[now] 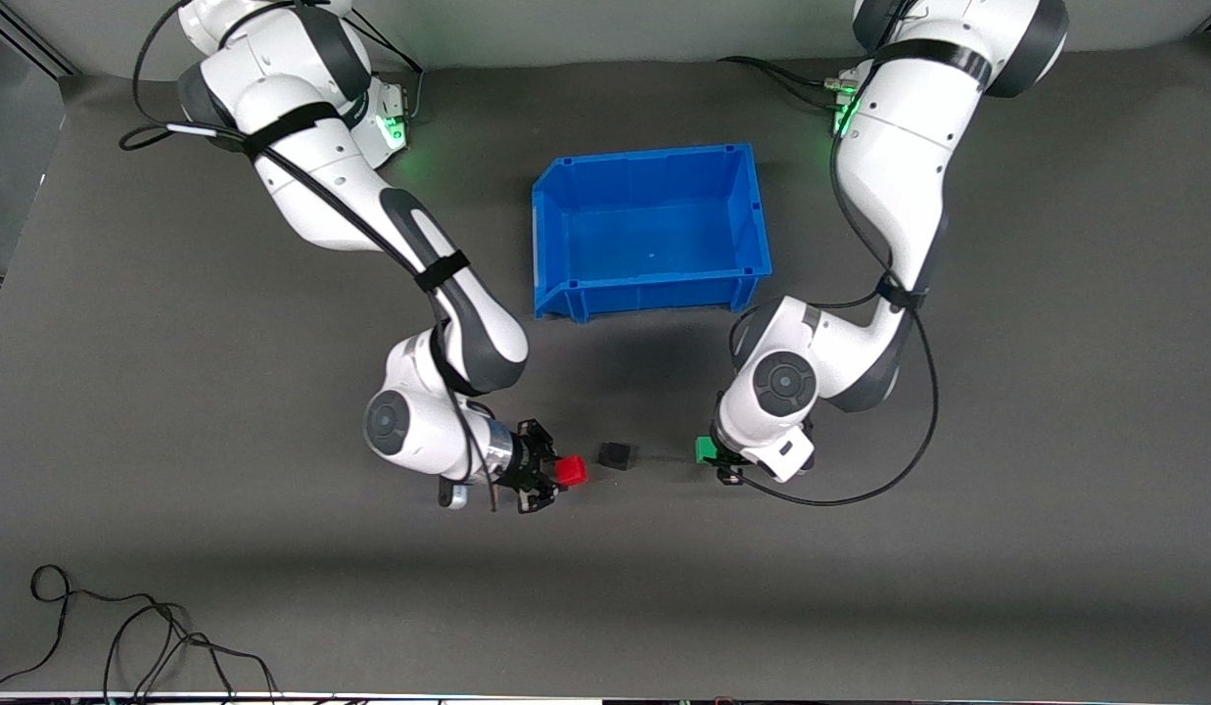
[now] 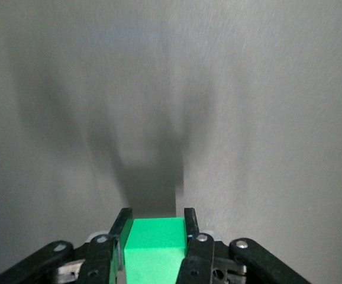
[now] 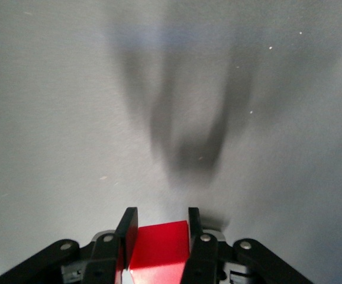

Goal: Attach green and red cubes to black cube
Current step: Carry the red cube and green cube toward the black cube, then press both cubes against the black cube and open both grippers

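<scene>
Three small plastic cubes counted. One matte black cube [image 1: 616, 455] lies on the table, at six o'clock from one blue plastic bin [image 1: 652, 230]. Right gripper [image 1: 558, 473] jaws clamp the red cube [image 1: 570, 471]; left gripper [image 1: 711, 456] jaws clamp the green cube [image 1: 704, 449], flanking it.

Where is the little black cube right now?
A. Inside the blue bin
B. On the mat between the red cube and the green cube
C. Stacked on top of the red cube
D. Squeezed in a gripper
B: the black cube sits on the mat by itself, with the red cube in the right gripper on one side and the green cube in the left gripper on the other.
</scene>
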You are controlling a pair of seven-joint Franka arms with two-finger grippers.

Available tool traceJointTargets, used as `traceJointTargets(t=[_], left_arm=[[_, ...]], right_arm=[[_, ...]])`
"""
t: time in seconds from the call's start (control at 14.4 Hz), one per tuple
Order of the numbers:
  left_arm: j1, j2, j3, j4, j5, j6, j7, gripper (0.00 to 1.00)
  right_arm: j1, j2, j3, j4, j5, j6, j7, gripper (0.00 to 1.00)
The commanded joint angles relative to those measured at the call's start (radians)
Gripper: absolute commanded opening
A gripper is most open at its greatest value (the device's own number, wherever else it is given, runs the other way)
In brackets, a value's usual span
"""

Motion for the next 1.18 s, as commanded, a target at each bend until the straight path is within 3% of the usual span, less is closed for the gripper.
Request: traceJointTargets(t=[0.0,0.35,1.11], left_arm=[[-0.035,0.063,0.010,0.104,-0.007,0.020,-0.075,0.00],[-0.075,0.096,0.010,0.136,-0.007,0.095,-0.126,0.00],[-0.110,0.124,0.010,0.167,-0.004,0.098,-0.161,0.00]], right_arm=[[0.028,0.047,-0.014,0.040,-0.098,0.015,0.092,0.00],[0.029,0.047,-0.014,0.038,-0.114,0.000,0.161,0.00],[0.055,0.081,-0.006,0.061,-0.111,0.025,0.262,0.00]])
